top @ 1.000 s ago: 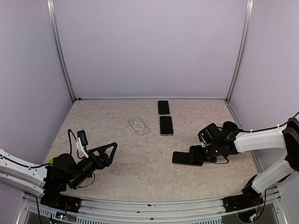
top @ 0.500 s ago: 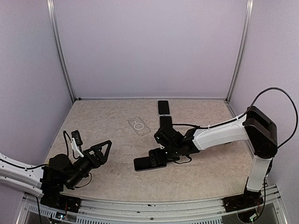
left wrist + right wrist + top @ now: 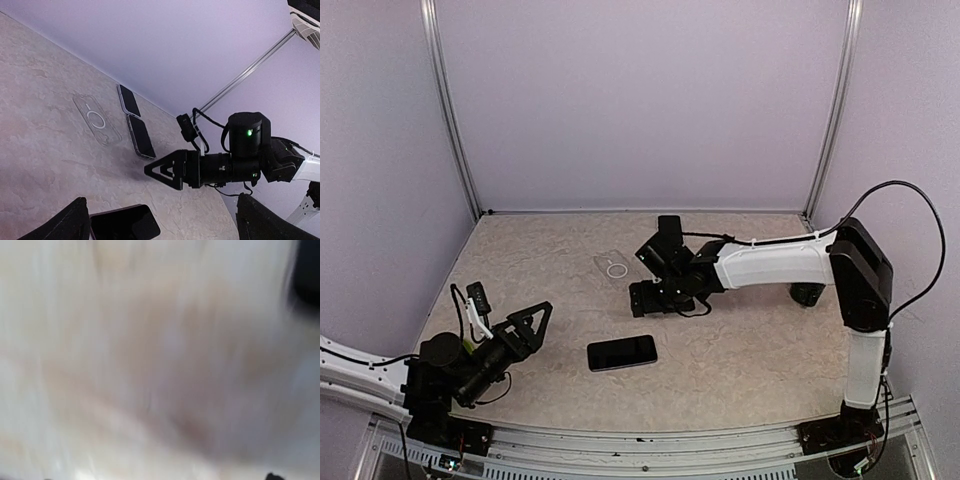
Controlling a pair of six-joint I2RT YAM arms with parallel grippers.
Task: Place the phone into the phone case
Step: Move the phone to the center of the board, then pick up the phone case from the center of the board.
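The desk [image 3: 750,350] is seen as a matt, beige surface with a stone-like pattern. The phone case [image 3: 617,270] is shown as clear, glossy plastic. A smooth, glossy black face is presented by the phone [image 3: 621,352]. The left claw [image 3: 533,322] is finished in matt black plastic, and the far corner post [image 3: 455,120] in brushed metal.

phone [image 3: 621,353] now lying free mid-table | right claw [image 3: 638,298] let go, withdrew

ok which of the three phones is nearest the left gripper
The phone lying alone, crosswise, toward the front, beside the left gripper; the other two lie end to end farther back, next to the clear case.
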